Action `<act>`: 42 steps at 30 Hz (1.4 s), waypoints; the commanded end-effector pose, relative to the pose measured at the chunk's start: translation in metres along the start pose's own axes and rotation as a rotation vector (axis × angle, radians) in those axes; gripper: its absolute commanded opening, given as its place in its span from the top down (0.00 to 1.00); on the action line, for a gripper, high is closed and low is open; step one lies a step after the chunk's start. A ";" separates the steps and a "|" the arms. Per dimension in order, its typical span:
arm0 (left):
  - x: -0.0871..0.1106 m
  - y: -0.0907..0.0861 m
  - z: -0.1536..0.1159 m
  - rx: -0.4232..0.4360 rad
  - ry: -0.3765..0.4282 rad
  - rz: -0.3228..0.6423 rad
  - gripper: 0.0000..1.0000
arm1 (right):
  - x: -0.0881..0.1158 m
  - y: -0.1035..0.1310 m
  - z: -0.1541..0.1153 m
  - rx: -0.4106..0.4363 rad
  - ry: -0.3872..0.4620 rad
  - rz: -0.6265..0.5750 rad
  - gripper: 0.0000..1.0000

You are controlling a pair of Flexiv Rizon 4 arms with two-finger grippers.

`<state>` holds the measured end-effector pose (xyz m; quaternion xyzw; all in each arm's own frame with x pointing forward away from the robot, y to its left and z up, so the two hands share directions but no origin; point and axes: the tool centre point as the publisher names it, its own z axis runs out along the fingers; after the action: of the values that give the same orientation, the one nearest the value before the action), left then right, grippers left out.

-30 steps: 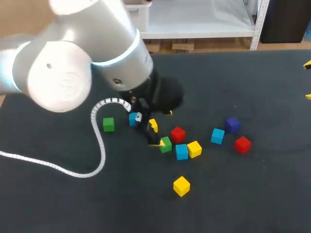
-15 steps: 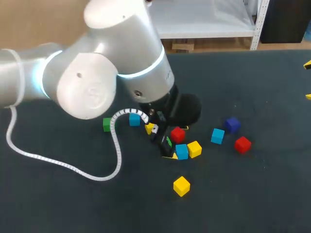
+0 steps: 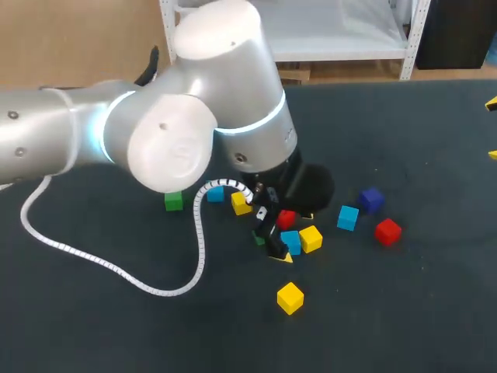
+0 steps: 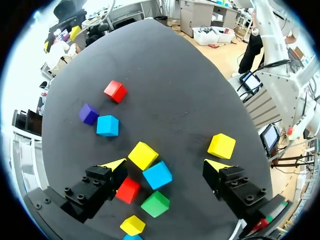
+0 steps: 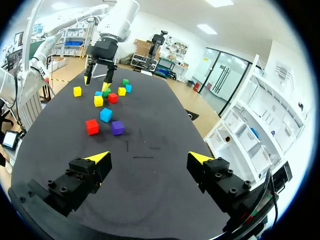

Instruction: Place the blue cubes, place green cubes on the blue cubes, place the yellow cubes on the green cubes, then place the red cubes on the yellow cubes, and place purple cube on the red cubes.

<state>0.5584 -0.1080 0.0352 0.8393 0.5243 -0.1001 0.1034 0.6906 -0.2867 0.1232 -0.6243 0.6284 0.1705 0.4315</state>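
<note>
A small blue cube [image 4: 157, 175] lies on the dark desk [image 3: 404, 311], just right of the middle of the head view, in a tight cluster. A yellow cube [image 4: 143, 155] touches one of its corners, and a red cube [image 4: 128, 190] and a green cube [image 4: 155, 204] sit just beside it. The left jaws hang above this cluster, spread wide. The blue cube is between the yellow tips but touched by neither, so they hold nothing. The cube looks rigid, light and smooth-sided. It would likely take a firm pinch on two opposite flat faces, squared to the fingers and low enough not to tip. The crowding is the likely trouble, since a descending finger could nudge the red or yellow neighbour. A second blue cube [image 3: 348, 217], a purple cube [image 3: 371, 200] and another red cube [image 3: 387, 231] lie further right. The right jaws, at the desk's far edge, stand wide apart and empty.
</note>
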 end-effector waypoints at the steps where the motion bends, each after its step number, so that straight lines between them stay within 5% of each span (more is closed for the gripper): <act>1: 0.000 0.009 0.007 0.014 0.002 0.009 0.00 | 0.000 0.001 0.000 0.003 0.000 -0.001 0.00; 29: 0.020 0.010 0.037 0.055 0.048 -0.055 0.00 | 0.000 0.001 0.000 0.003 0.000 -0.001 0.00; 42: 0.031 -0.002 0.032 0.049 0.076 -0.277 0.00 | 0.000 0.001 0.000 0.003 0.000 -0.001 0.00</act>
<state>0.5711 -0.0914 -0.0046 0.7672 0.6323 -0.0967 0.0473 0.6906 -0.2867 0.1232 -0.6243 0.6284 0.1705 0.4316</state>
